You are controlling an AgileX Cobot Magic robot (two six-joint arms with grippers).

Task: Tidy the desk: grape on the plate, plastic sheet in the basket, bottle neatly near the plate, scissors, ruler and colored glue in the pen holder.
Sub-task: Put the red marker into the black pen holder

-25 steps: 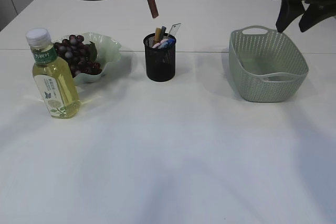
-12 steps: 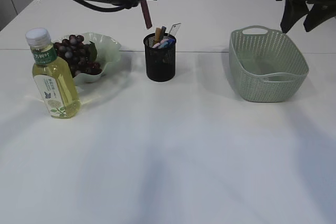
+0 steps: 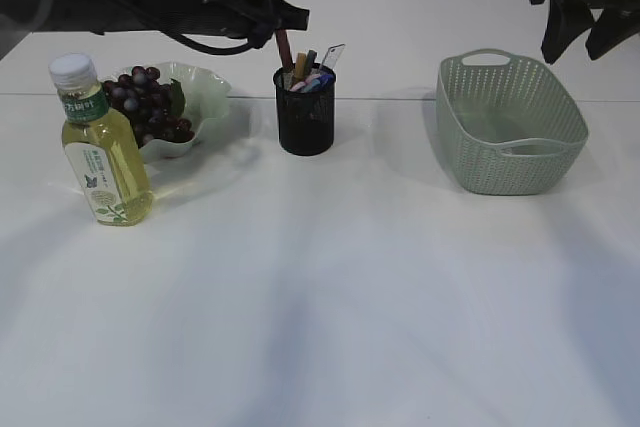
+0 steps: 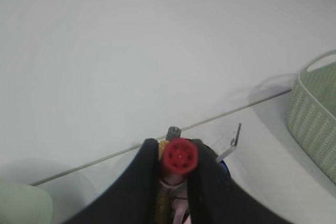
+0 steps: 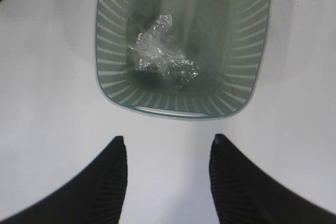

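Observation:
My left gripper (image 3: 283, 29) is shut on a red colored glue stick (image 3: 283, 49) and holds it upright, its lower end in the black mesh pen holder (image 3: 305, 119). In the left wrist view the red glue cap (image 4: 179, 157) sits between the jaws (image 4: 178, 153), and the clear ruler (image 4: 232, 141) sticks up from the holder. The grapes (image 3: 145, 107) lie on the pale green plate (image 3: 205, 87). The bottle (image 3: 101, 144) of yellow liquid stands in front of the plate. The crumpled plastic sheet (image 5: 163, 51) lies in the green basket (image 5: 115, 85). My right gripper (image 5: 167, 142) is open and empty above the basket (image 3: 510, 127).
The holder also contains pens and other items, among them blue and pink ones (image 3: 318, 79). The basket stands at the right of the white table (image 3: 330, 297), the plate and bottle at the left.
My left gripper has come down with the red glue stick, from above the pen holder to its tip inside. The right gripper has shifted only a little, to the right.

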